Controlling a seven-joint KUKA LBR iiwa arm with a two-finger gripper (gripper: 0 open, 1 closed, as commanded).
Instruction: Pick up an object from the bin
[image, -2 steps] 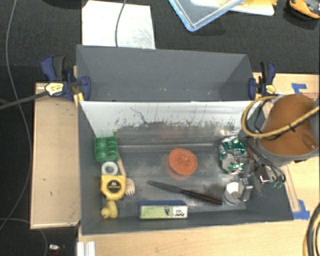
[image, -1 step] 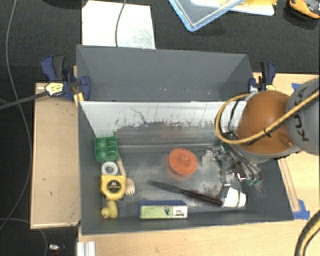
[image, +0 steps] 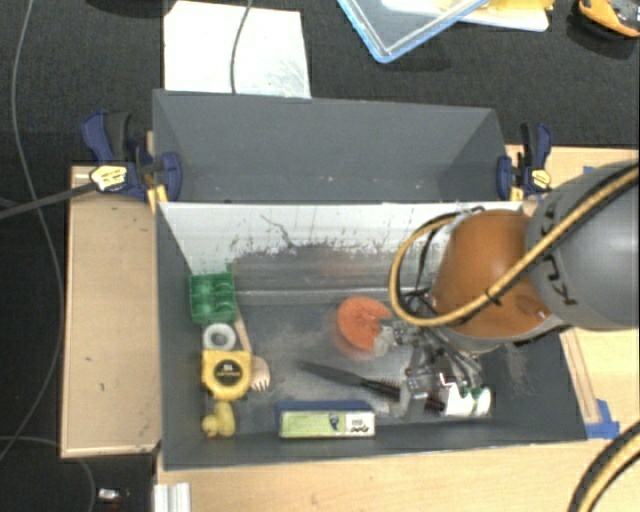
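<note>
My gripper (image: 430, 378) hangs low in the right half of the bin, under the arm's orange cover. Just to its left lies an orange round thing (image: 356, 322), close to the gripper's upper side. A slim black tool (image: 345, 377) lies on the bin floor with its right end reaching the gripper. A small white and green thing (image: 468, 402) sits right beside the gripper on its lower right, partly hidden by it. A flat box with a green and white label (image: 326, 423) lies along the front wall, to the lower left.
Along the left wall stand a green block (image: 212, 295), a small grey tape roll (image: 220, 337), a yellow tape measure (image: 226, 374) and a small yellow piece (image: 218, 424). The arm covers the bin's right back corner.
</note>
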